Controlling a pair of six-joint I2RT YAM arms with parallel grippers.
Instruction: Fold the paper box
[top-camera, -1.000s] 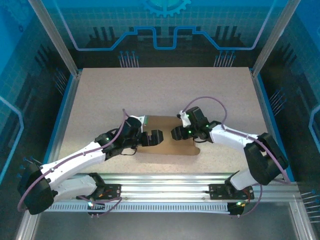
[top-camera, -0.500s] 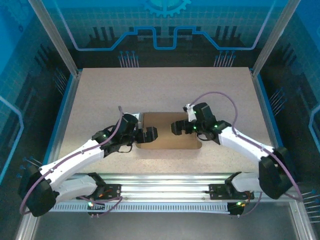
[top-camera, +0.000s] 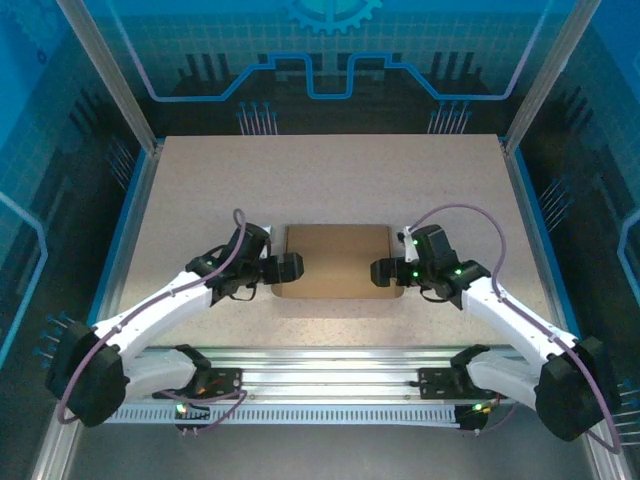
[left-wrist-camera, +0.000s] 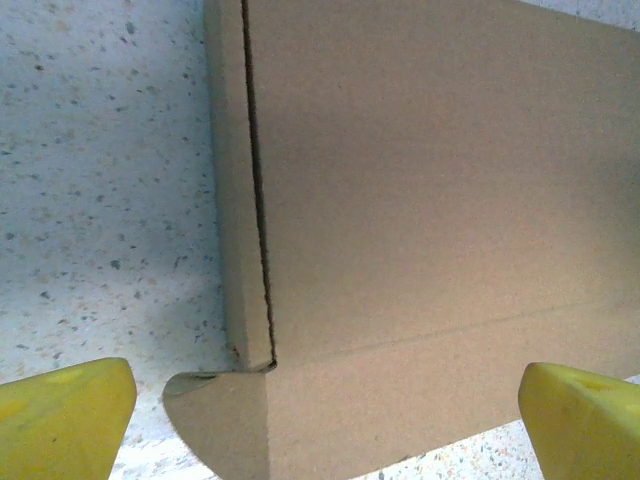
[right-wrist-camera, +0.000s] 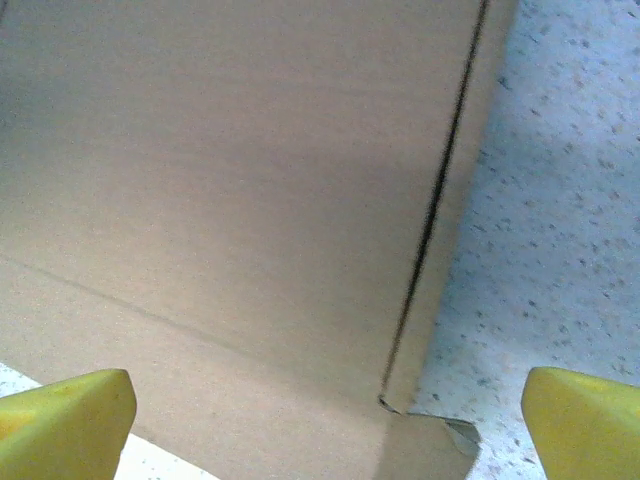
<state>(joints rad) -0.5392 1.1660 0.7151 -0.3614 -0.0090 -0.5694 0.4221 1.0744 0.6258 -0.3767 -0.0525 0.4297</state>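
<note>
The paper box (top-camera: 338, 258) lies near the table's front middle as a closed brown block with a flat top. My left gripper (top-camera: 296, 267) is at its left edge and my right gripper (top-camera: 379, 270) at its right edge, both open and holding nothing. In the left wrist view the box top (left-wrist-camera: 430, 180) lies ahead of the wide-apart yellow fingertips (left-wrist-camera: 62, 415), with a rounded tab (left-wrist-camera: 215, 415) sticking out at the near corner. The right wrist view has the box top (right-wrist-camera: 230, 170), a dark seam along its right side and a small tab (right-wrist-camera: 432, 447) between yellow fingertips (right-wrist-camera: 585, 420).
The speckled beige table (top-camera: 200, 190) has free room behind and to both sides of the box. Aluminium frame posts and blue walls close the workspace. A metal rail (top-camera: 330, 370) runs along the near edge by the arm bases.
Both grippers have drawn apart from the box's middle to its left and right edges. The box now sits a little farther back with its top lying flat.
</note>
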